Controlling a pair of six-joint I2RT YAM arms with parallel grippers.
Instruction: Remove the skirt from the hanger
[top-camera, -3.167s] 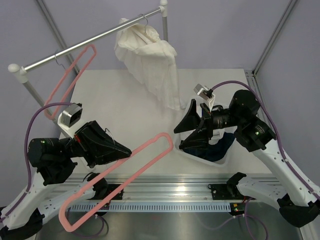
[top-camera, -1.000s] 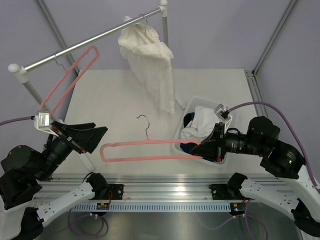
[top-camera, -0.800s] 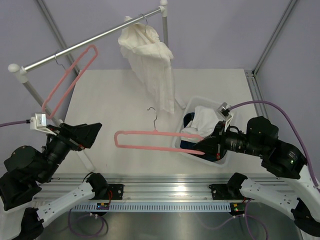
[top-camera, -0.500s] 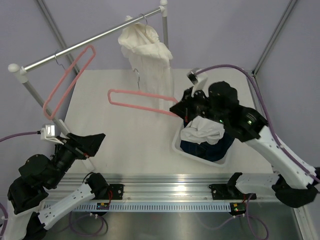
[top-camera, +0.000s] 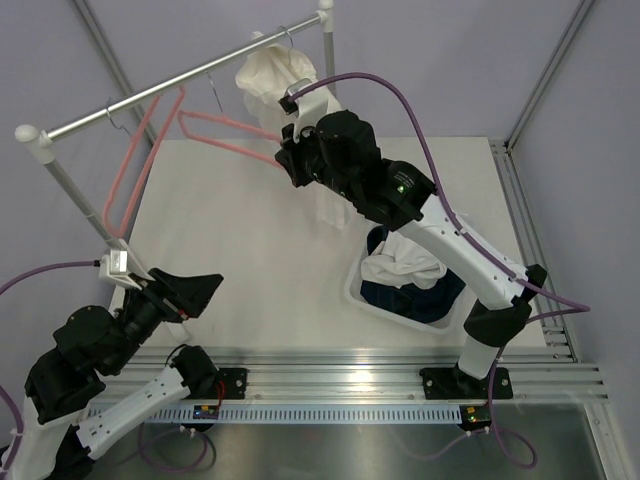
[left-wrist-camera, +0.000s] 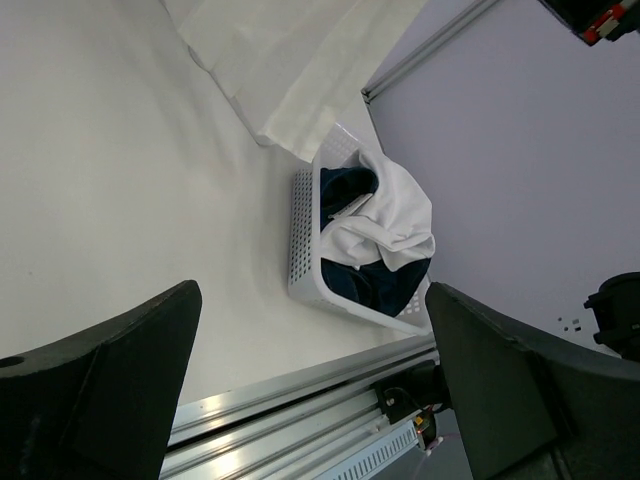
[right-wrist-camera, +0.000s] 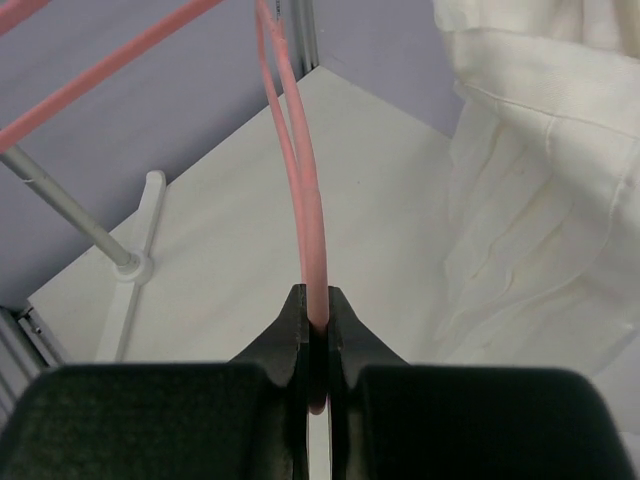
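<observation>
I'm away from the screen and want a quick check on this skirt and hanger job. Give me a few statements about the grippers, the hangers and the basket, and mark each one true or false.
1. The right gripper is shut on a pink hanger. True.
2. The left gripper is holding the white garment. False: it is open and holds nothing, near the front left of the table.
3. The basket is empty. False: it holds white and dark blue clothes.
4. The white garment hangs up at the rail. True.
</observation>
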